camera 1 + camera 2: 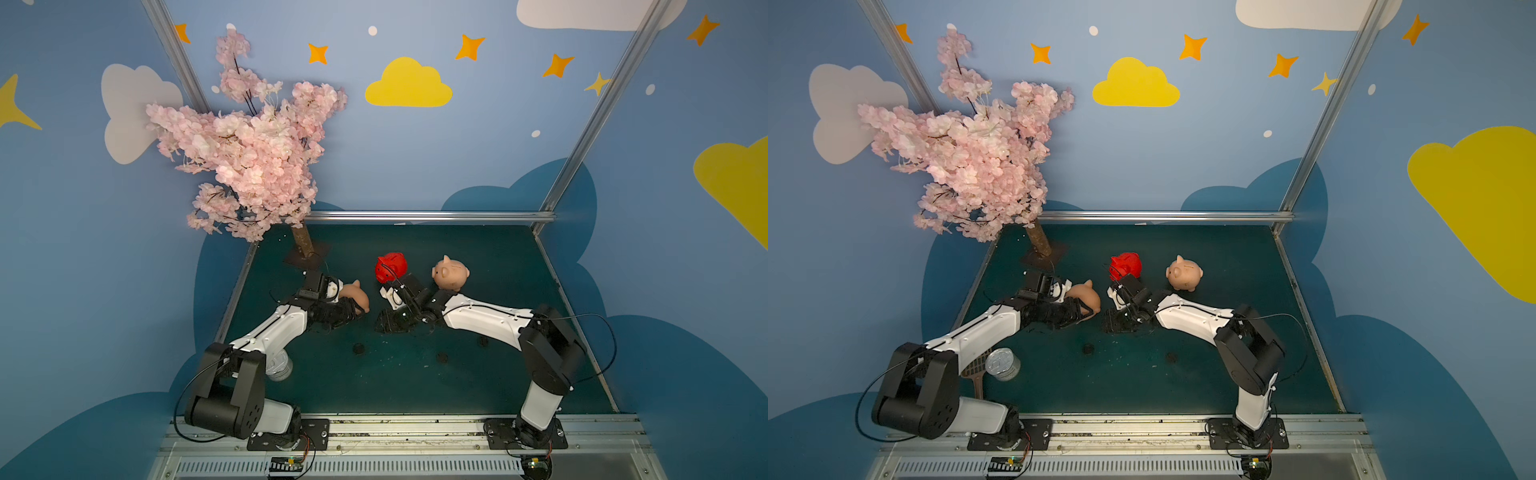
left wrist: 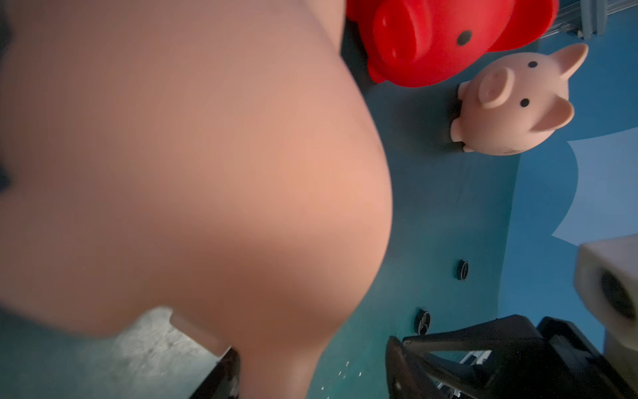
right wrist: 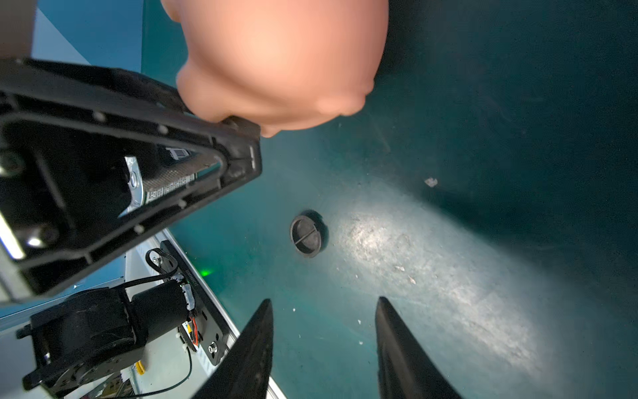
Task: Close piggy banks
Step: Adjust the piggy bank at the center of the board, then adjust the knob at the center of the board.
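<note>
On the dark green desk (image 1: 478, 386), toward its left half, found the left pincer (image 1: 356, 312) open around part of a peach piggy bank (image 1: 356, 296), with a gap between one black finger and its rounded body; could not tell whether it was clear of the surface. Just beyond, near the middle, saw the red piggy bank (image 1: 390, 266), and to its right, apart, the second peach piggy bank (image 1: 451, 274). Found the right pincer (image 3: 324, 311) parted and empty, tips low over bare desk, pointing toward a dark round plug (image 3: 307, 236) with a ridge across its face. Counted two more plugs (image 1: 442, 357) farther right. Spotted a silver can (image 1: 1003, 363) beside the left arm's elbow. Through the left pincer's frame, in the right wrist view, made out a barcode label (image 3: 177, 152) on silvery metal, print too small to read. Noted a pink blossom tree (image 1: 249, 158) in the far left corner.
</note>
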Controlling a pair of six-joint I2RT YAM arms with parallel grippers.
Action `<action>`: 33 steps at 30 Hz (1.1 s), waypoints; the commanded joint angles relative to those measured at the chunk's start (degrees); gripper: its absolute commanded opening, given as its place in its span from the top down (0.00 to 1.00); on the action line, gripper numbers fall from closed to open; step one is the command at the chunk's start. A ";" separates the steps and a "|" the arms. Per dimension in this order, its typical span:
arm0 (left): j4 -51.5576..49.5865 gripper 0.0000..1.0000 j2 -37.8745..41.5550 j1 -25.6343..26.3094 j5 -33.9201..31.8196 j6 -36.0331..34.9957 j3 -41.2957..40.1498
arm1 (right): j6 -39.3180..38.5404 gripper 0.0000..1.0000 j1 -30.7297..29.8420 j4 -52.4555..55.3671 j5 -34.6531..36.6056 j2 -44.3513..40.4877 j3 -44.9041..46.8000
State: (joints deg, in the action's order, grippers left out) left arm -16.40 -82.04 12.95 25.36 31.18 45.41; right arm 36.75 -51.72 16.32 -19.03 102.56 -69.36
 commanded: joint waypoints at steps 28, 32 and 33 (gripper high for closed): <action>-20.57 0.23 21.04 -13.25 -10.16 -7.39 10.21 | 4.94 0.56 -7.81 11.55 6.28 5.82 -10.98; -26.21 0.19 25.23 -17.68 -15.54 -8.99 11.37 | 5.19 0.57 -9.68 16.24 6.87 10.50 -17.03; -26.74 0.18 25.82 -18.52 -15.84 -9.26 11.33 | 5.41 0.58 -10.03 16.83 7.10 11.31 -17.99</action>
State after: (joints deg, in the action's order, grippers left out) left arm -35.97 -57.43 -3.75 13.89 24.93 55.77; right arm 41.19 -60.80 27.59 -13.61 111.92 -84.51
